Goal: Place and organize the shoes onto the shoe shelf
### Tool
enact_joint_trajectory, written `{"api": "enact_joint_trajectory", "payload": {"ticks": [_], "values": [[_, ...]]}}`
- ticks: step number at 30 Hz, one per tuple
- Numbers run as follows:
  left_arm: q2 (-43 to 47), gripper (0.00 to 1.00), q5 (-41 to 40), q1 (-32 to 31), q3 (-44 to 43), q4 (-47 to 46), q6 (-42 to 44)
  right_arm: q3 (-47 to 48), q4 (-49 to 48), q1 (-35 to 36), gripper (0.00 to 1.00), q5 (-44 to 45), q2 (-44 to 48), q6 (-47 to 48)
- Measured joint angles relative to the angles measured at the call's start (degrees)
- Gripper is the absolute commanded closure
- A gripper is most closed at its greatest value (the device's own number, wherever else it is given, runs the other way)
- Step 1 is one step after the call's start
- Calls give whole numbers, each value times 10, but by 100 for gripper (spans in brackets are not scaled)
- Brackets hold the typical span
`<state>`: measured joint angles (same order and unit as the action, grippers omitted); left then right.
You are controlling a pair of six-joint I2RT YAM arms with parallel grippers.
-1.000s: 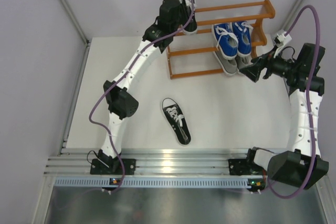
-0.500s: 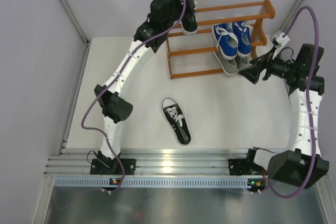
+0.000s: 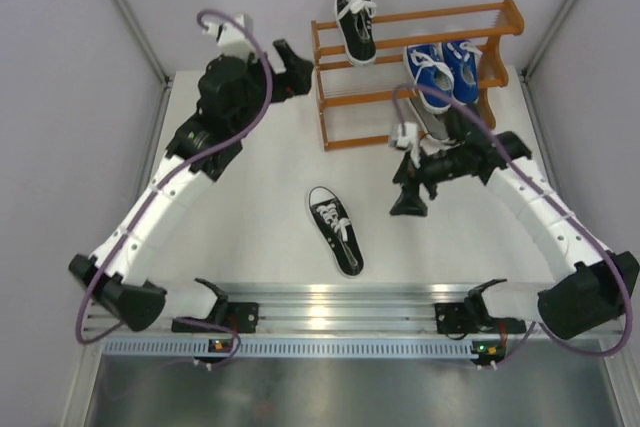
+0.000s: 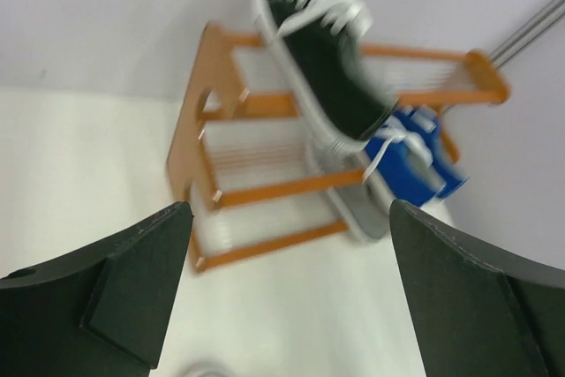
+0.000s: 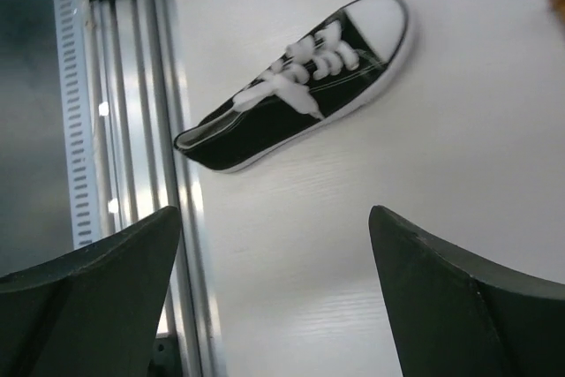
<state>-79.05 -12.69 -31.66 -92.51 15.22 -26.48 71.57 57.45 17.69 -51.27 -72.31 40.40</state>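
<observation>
The shoe shelf (image 3: 440, 15) stands at the far side of the counter (image 3: 250, 177), and everything here is placed from it. At the left end of its top tier lies one black shoe (image 3: 356, 22). Its white toe cap reaches past the back rail and its heel is toward the front.

Right of that shoe, on the tier below, the blue pair (image 3: 443, 72) sits side by side, the two shoes touching. Under the blue pair, on the lowest tier, grey canvas (image 3: 430, 125) shows only in part. The right arm crosses in front of it, so I cannot tell whether that is one shoe or two.

The second black shoe (image 3: 335, 230) is off the shelf. It lies sole down on the counter, well in front of the shelf's left end. Its toe cap points back toward the shelf and its heel is close to the metal rails (image 3: 340, 299) at the near edge.

The left tool (image 3: 290, 67) hangs just left of the shelf's left post, level with the upper tiers. Its jaws are spread wide with nothing between them, and it is clear of the shoe on top.

The right tool (image 3: 408, 202) hangs in front of the shelf's middle, pointing down at the counter. Its jaws are also spread wide and empty. The loose black shoe lies to its left, apart from both fingers.
</observation>
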Motion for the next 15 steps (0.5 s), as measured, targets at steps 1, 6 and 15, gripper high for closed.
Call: {"api": "enact_joint_trajectory", "payload": {"ticks": [1,6,15], "values": [[40,1,-7,2,53,10,-6,-23,-10,41,12,22,0,-8],[202,2,-49,2,266,45,-55,-112,-102,198,11,114,-7,-115],[408,2,-116,3,439,137,-169,-197,-268,280,11,230,-69,-319]]}}
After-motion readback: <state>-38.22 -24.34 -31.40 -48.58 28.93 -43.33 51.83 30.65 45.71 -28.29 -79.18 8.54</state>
